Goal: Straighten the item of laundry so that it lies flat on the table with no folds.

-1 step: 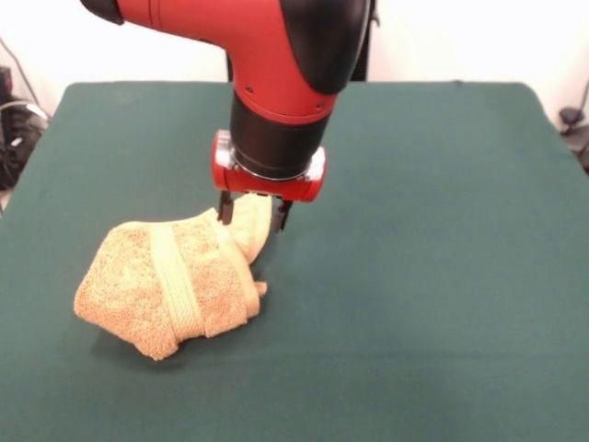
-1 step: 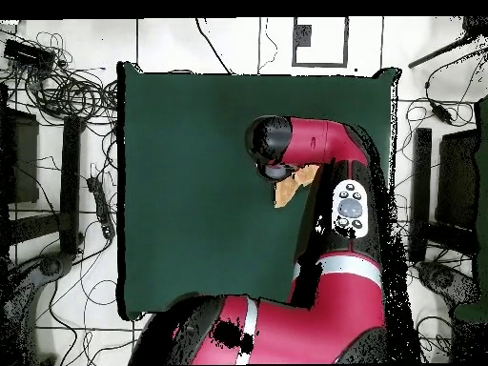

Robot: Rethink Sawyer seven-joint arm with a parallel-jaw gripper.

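While my black two-finger gripper [image 1: 250,215] is pinched on a lifted corner of the crumpled orange-tan terry towel [image 1: 170,285] on the dark green cloth table [image 1: 442,276], I'd pull it up and outward slowly so the folds open

The arm [image 1: 276,46] enters from the top edge in the front view, its red housing bending into a black wrist section pointed down at a slight tilt. A red collar ring [image 1: 270,175] closes the wrist's lower end. Beneath it, the gripper [image 1: 250,214] hangs slightly tilted with two short dark fingers [image 1: 224,208] set apart, pinching the towel [image 1: 175,281] between them. In the overhead view, the arm's red links [image 2: 324,229] rise from the bottom edge near the table's [image 2: 191,191] right edge, then turn left.
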